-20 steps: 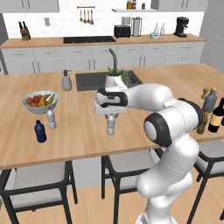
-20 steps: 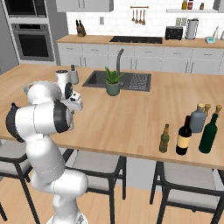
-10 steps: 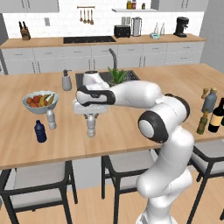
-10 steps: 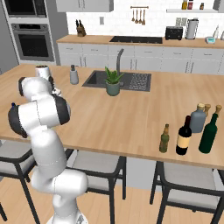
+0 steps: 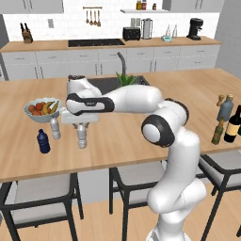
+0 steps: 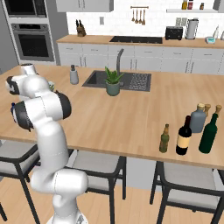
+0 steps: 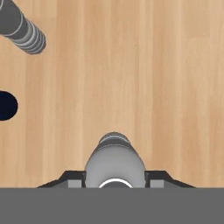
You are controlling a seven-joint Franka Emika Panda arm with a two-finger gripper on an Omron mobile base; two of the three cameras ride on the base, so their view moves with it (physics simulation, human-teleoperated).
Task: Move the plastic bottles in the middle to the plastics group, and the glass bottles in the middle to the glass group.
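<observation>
- Tool [image 5: 82, 128] points down over the worktop [image 5: 122, 141], jaws pinching the neck of a clear water bottle [image 5: 82, 137].
- Hand view: bottle [image 7: 114, 161] sits between the two dark tips, white cap toward the camera, body upright.
- Whether the bottle base touches the worktop or is lifted: cannot tell.
- Plastics group lies just to the tool's left in the left base view: second clear bottle [image 5: 55, 128] nearest, navy bottle [image 5: 43, 141] beyond it and nearer the worktop edge.
- Fruit bowl [image 5: 43, 109] stands behind that group.
- Far to the tool's right, at the worktop's other end: wine bottle [image 6: 183, 136], beer bottle [image 6: 164, 138], grey-blue bottle [image 6: 198, 119], green bottle [image 6: 208, 134].
</observation>
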